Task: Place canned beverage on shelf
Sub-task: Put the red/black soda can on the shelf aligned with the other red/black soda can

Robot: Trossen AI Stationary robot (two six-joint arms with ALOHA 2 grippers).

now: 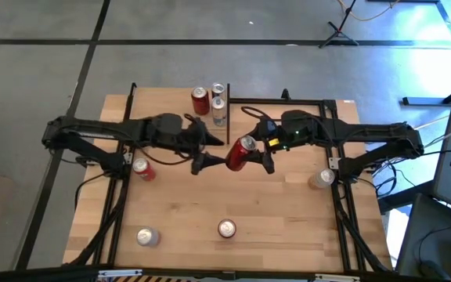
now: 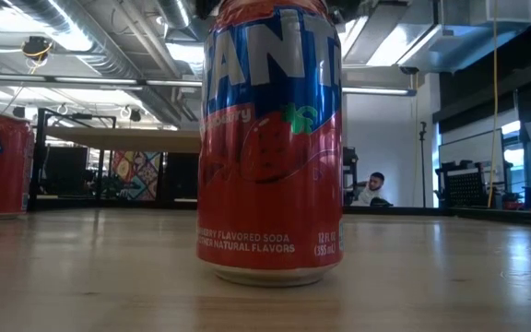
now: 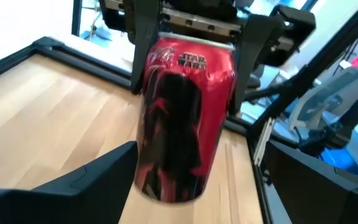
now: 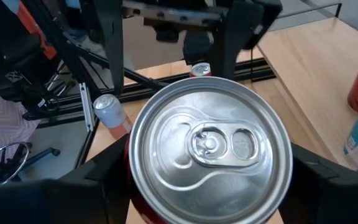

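Right gripper [image 1: 250, 159] grips "STAR WARS" can [image 3: 182, 118]; Fanta can [image 2: 270, 138].

Red can [image 1: 241, 153] between my two grippers fills gap at table [image 1: 178, 211] centre. Behind it, three cans [image 1: 211, 101] crowd shelf [image 1: 224, 117]. Open board in front of red can, stray cans only near edges.
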